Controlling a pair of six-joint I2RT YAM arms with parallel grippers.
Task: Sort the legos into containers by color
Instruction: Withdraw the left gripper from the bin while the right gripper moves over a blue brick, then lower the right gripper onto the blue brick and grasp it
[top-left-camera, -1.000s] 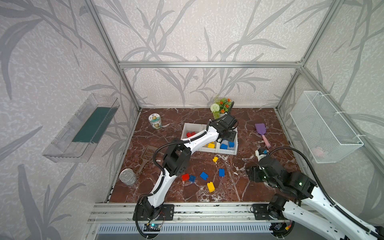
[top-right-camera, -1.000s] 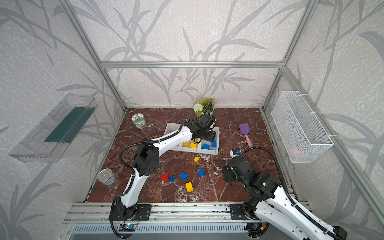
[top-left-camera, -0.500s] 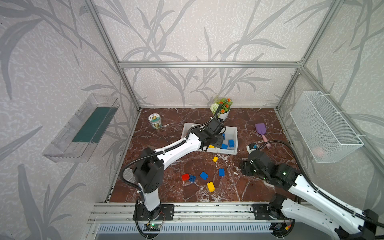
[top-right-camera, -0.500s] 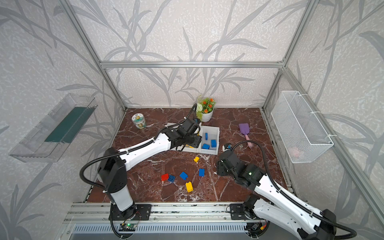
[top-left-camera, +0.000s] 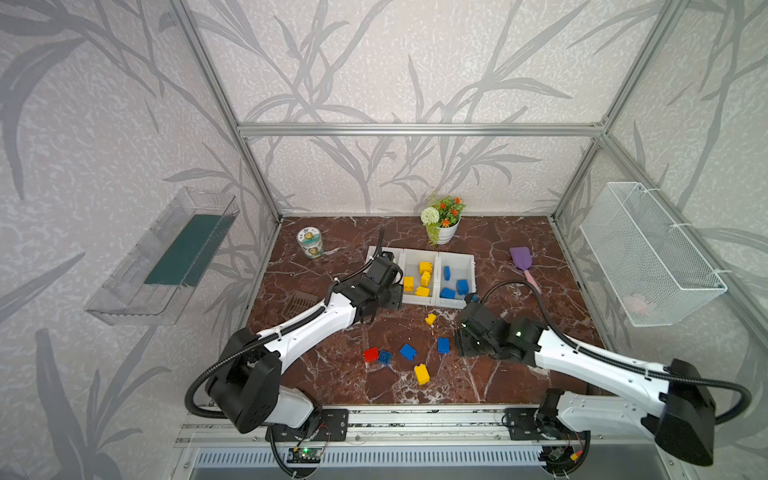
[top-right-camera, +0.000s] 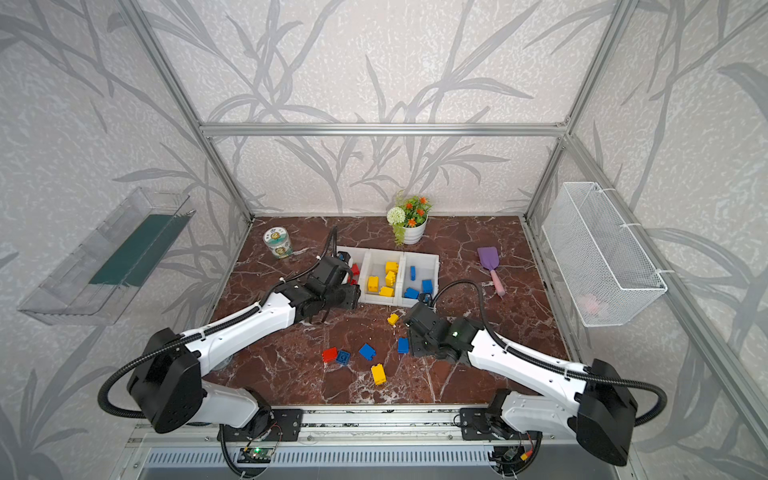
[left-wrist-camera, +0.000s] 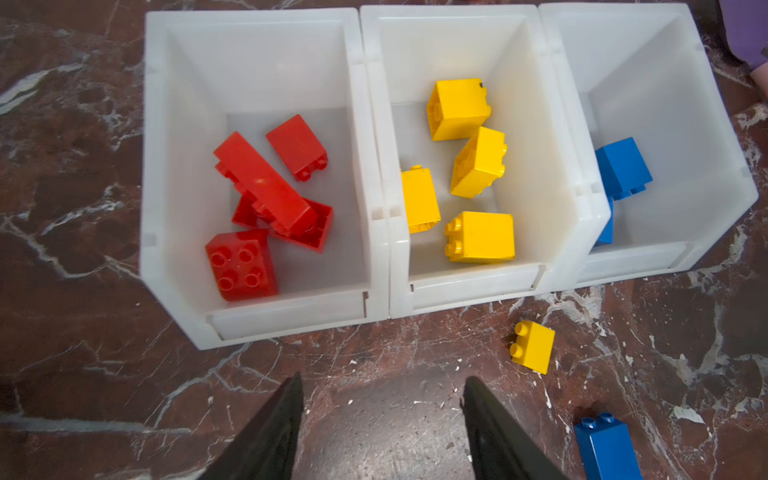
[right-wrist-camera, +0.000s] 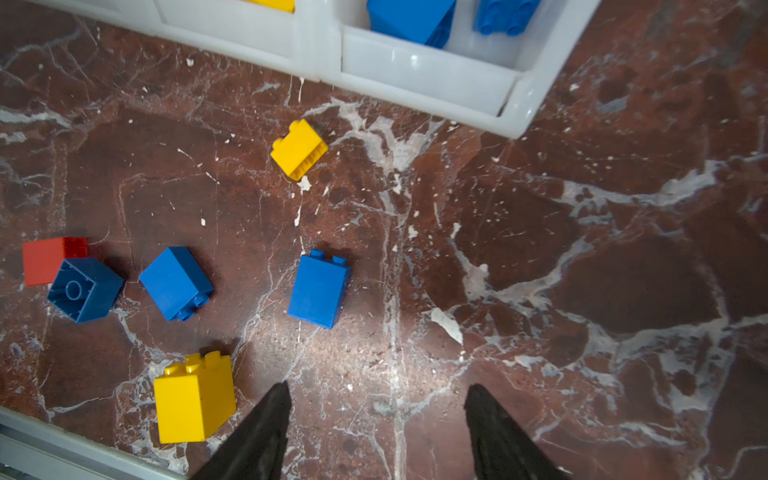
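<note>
legos part sorted: three joined white bins (top-left-camera: 456, 254) at the back of the marble table (top-left-camera: 332, 374), loose bricks in front.
in both top views the middle bin holds yellow bricks (top-left-camera: 424, 274) and the right bin blue bricks (top-left-camera: 455, 289). a small yellow brick (top-left-camera: 430, 319) lies just before the bins. a red brick (top-left-camera: 370, 354) touching a blue one, two more blue and a larger yellow brick (top-left-camera: 421, 373) lie nearer the rail. the left arm (top-left-camera: 316, 328) reaches low to the left bin's front; the right arm (top-left-camera: 582, 357) stretches in beside the loose blue ones. left wrist view: red bricks (left-wrist-camera: 266, 195) fill the left bin, and the left gripper (left-wrist-camera: 380, 384) hangs before the bins, fingers spread, nothing between. right wrist view: the right gripper (right-wrist-camera: 376, 388) is likewise spread and empty over bare marble.
</note>
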